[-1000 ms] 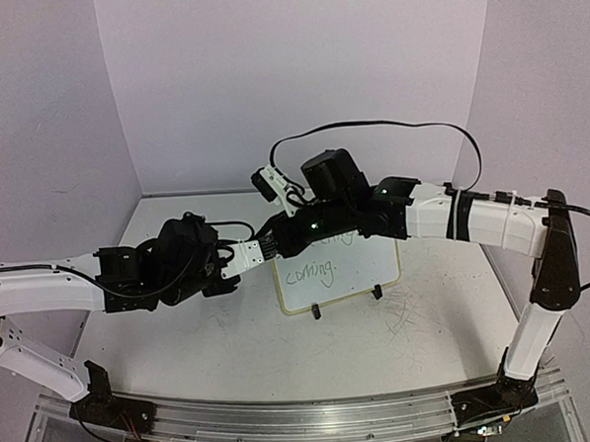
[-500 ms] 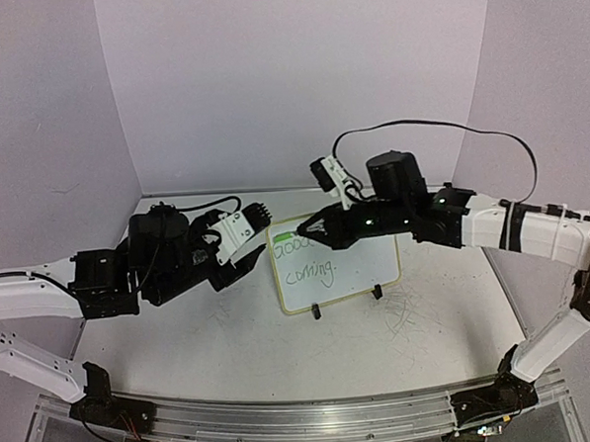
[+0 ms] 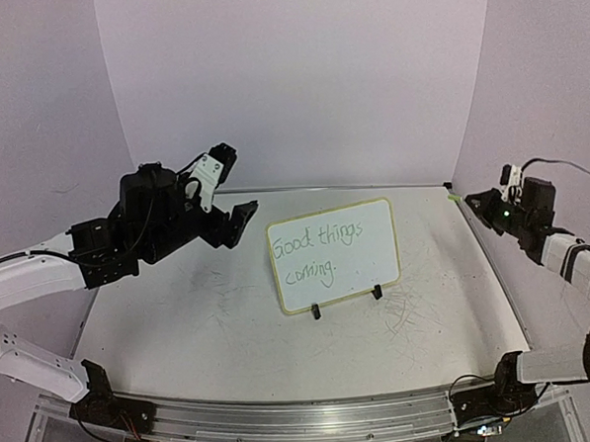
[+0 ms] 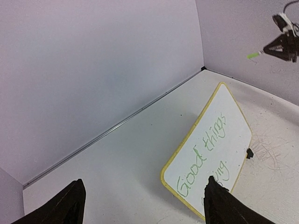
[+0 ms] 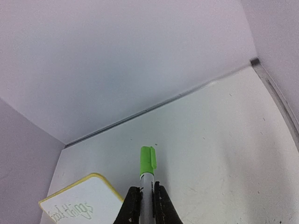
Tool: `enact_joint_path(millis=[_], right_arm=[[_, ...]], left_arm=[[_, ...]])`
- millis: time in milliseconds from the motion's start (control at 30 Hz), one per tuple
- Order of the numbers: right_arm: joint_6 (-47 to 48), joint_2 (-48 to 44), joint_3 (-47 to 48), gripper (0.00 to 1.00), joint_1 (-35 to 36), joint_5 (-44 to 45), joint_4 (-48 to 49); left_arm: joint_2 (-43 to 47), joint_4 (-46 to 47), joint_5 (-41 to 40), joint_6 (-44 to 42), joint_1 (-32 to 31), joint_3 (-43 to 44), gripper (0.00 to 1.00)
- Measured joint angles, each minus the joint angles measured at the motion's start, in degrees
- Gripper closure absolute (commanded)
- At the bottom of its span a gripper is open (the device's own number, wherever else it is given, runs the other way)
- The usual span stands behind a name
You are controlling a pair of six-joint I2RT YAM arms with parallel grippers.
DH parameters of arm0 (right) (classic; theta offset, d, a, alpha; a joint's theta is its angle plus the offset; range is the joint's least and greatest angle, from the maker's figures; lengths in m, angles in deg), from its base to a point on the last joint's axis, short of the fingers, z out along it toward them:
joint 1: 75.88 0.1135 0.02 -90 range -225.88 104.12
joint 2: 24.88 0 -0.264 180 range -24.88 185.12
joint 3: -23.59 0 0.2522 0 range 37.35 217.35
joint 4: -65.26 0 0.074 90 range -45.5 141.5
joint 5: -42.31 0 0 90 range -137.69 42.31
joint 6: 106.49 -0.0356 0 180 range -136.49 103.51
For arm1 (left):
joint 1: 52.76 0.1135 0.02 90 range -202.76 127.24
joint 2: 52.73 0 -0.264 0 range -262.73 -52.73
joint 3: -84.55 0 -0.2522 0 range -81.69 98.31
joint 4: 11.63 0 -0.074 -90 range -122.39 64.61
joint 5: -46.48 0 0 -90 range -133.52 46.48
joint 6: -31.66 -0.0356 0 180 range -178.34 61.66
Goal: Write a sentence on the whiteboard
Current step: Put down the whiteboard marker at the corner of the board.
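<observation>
Broadly, the white table [image 3: 211, 324] fills the floor of the overhead view, walled in by pale lilac panels [image 3: 298, 82] from 9 o'clock round to 3 o'clock. Grey scratches [image 3: 411, 314] mark its surface toward 4 o'clock.

The left arm [image 3: 41, 279] reaches in from 8 o'clock and ends raised over the table at about 10 o'clock. The right arm [image 3: 574, 266] is folded out at the 3 o'clock edge, well apart from the board.

The whiteboard [image 3: 369, 269] stands near the table's middle, a little toward 1 o'clock. It is propped on two black clip feet [image 3: 316, 312], tilted back, with its written face turned to 6 o'clock. Neither arm touches it.

The left gripper [image 3: 229, 193] sits at 10 o'clock from the board with its jaws spread wide. In the left wrist view its two dark fingers [image 4: 65, 210] stand far apart with nothing between them.

The right gripper [image 3: 480, 203] sits at 2 o'clock from the board, its jaws pinched tight on a marker [image 5: 147, 170].

The sentence [image 3: 316, 248] runs in thin green handwriting across the board in two lines, "Good things" above "coming."

The marker's bright green end juts beyond the fingertips, pointing toward 9 o'clock in the overhead view, clear of the table.
</observation>
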Motion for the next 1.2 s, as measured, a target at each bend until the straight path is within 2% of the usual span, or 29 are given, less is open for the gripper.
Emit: enact_joint_path(millis=[100, 300, 567, 833, 933, 1033, 1133, 1200], right_arm=[[-4.4, 5.3, -6.5, 0.97, -3.5, -2.8, 3.5], [-9.8, 11.8, -14.5, 0.95, -3.3, -6.3, 11.7], [-15.5, 20.6, -19.5, 0.83, -3.3, -7.8, 24.2], [-16.9, 21.1, -21.3, 0.7, -3.3, -6.0, 25.0], [-15.4, 17.6, -21.1, 0.55, -3.0, -2.4, 18.1], [-13.4, 9.5, -20.6, 0.45, -2.8, 2.1, 9.4], [-11.4, 0.5, -18.7, 0.14, -2.5, 6.6, 0.5], [-9.6, -6.8, -16.1, 0.06, -2.3, 9.9, -5.6]], left_arm=[[-0.9, -0.1, -0.3, 3.4, 0.6, 0.1, 0.11], [-1.3, -0.3, -0.7, 8.1, 1.3, 0.1, 0.11], [-1.3, -0.3, -1.0, 9.9, 1.6, 0.2, 0.11], [-0.8, -0.8, -2.5, 8.5, 1.6, 1.6, 0.12], [-0.6, -1.1, -3.0, 7.5, 1.6, 3.3, 0.12], [-0.2, -1.6, -3.8, 6.3, 1.6, 5.1, 0.12], [0.2, -1.8, -4.8, 5.4, 1.6, 6.4, 0.11], [0.5, -1.7, -5.7, 5.1, 1.6, 6.8, 0.11]])
